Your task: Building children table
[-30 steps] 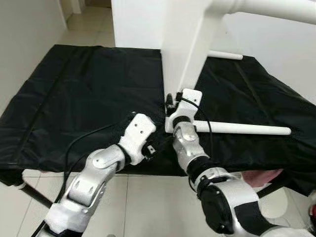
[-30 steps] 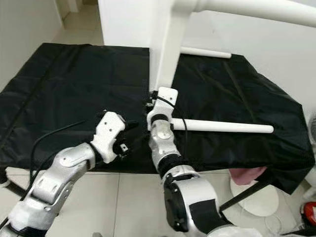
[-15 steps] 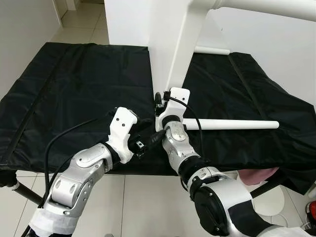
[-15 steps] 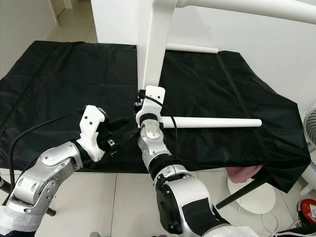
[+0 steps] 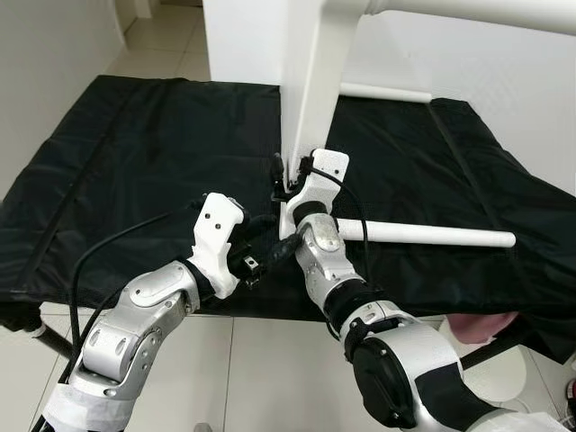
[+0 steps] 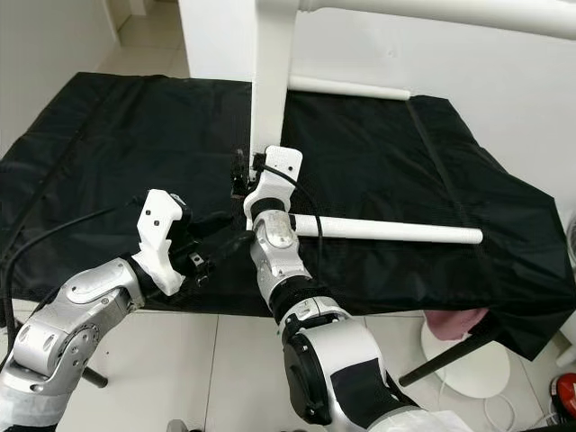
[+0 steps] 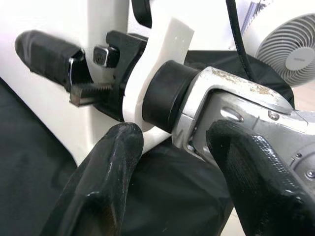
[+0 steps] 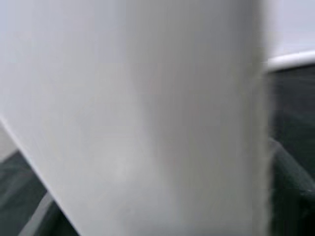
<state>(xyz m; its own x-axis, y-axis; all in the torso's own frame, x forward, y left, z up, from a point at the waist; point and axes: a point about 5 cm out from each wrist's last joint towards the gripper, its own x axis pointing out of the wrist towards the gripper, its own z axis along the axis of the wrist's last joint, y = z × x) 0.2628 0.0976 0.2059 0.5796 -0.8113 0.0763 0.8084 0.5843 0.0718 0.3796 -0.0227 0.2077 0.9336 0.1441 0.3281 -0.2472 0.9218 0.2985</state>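
Note:
A white tabletop stands on its edge on the black cloth-covered table (image 5: pixel 135 153) and joins a white frame bar (image 5: pixel 468 11) overhead. My right gripper (image 5: pixel 281 175) is at the foot of this tabletop, shut on it; one black finger (image 7: pixel 47 49) lies against the white surface. My left gripper (image 5: pixel 270 243) is open just beside the right wrist, and its two fingers (image 7: pixel 106 167) point at that wrist. A white round leg (image 5: pixel 432 236) of the tabletop lies on the cloth to the right of the right arm.
A second white rod (image 5: pixel 387 92) lies at the back of the cloth by the wall. A white wall column (image 5: pixel 243 40) stands behind the table. A pink object (image 5: pixel 477 324) and a white fan (image 7: pixel 288 46) sit low at the right. Tiled floor lies below the front edge.
The camera has shifted. My left gripper has moved up beside the right wrist. The upright tabletop stands straighter than a second ago, with the right gripper still at its foot.

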